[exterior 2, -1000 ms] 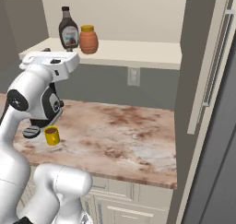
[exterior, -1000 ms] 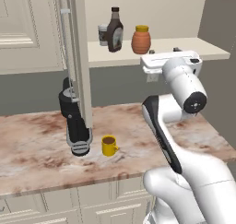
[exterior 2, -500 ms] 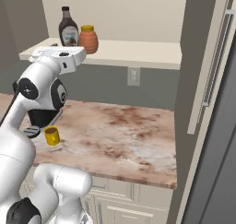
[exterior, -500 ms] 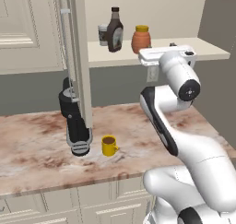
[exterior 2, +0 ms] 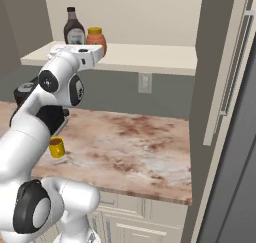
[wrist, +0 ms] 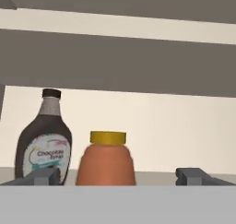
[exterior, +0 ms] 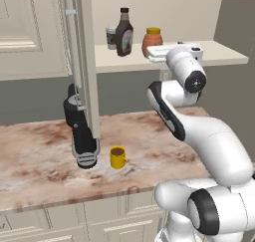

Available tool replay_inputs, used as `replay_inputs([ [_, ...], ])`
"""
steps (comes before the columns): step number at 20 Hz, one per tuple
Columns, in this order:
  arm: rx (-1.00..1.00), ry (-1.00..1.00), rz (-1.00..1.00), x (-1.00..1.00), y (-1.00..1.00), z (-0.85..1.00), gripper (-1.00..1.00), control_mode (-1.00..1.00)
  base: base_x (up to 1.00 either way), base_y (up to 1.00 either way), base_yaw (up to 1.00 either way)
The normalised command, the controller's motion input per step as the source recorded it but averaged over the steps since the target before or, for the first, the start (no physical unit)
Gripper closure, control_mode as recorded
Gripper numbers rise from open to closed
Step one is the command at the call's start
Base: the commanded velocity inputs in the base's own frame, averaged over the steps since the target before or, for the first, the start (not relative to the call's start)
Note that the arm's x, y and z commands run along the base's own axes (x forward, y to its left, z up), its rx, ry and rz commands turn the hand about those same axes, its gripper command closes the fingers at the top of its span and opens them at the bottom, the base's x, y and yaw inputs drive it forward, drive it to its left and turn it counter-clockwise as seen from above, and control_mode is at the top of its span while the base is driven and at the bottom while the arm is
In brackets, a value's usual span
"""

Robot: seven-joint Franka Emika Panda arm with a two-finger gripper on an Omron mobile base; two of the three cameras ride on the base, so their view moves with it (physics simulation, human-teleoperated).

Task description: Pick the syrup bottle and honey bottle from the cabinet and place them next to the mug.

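On the cabinet's pale shelf (exterior: 219,54) stand the dark syrup bottle (exterior: 123,33) (wrist: 44,142) and, to its right, the squat orange honey bottle (exterior: 152,41) (exterior 2: 95,37) (wrist: 106,161) with its yellow cap. My gripper (wrist: 119,177) is open at shelf height, just in front of the honey bottle. In the hand view the bottle stands left of centre between the two fingertips (wrist: 44,177), beyond them and untouched. The yellow mug (exterior: 118,157) (exterior 2: 57,147) sits on the marble counter below. The cabinet door (exterior: 84,61) stands open at the left.
A white-lidded paper cup (exterior: 111,38) stands behind the syrup bottle. A black appliance (exterior: 82,134) sits on the counter beside the mug. A wall socket (exterior 2: 144,82) is under the shelf. A tall grey panel with a long handle (exterior 2: 235,72) closes the right side.
My hand has risen and shifted a little left, coming level with the shelf in front of the honey bottle. The jaws stayed open. The bottles and mug have not moved.
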Motion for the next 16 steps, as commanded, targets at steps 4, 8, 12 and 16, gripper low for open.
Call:
replay_inputs([
  [4,0.00,0.12,0.00,0.71,-0.01,0.00,-1.00,-1.00,0.00,0.00,0.00],
  [8,0.00,0.06,0.00,0.44,0.08,0.00,-1.00,-1.00,0.00,0.00,0.00],
  [12,0.00,0.01,0.01,0.19,0.14,0.00,-1.00,-1.00,0.00,0.00,0.00],
  [16,0.00,0.00,0.01,0.01,0.12,0.01,-1.00,-1.00,0.00,0.00,0.00],
])
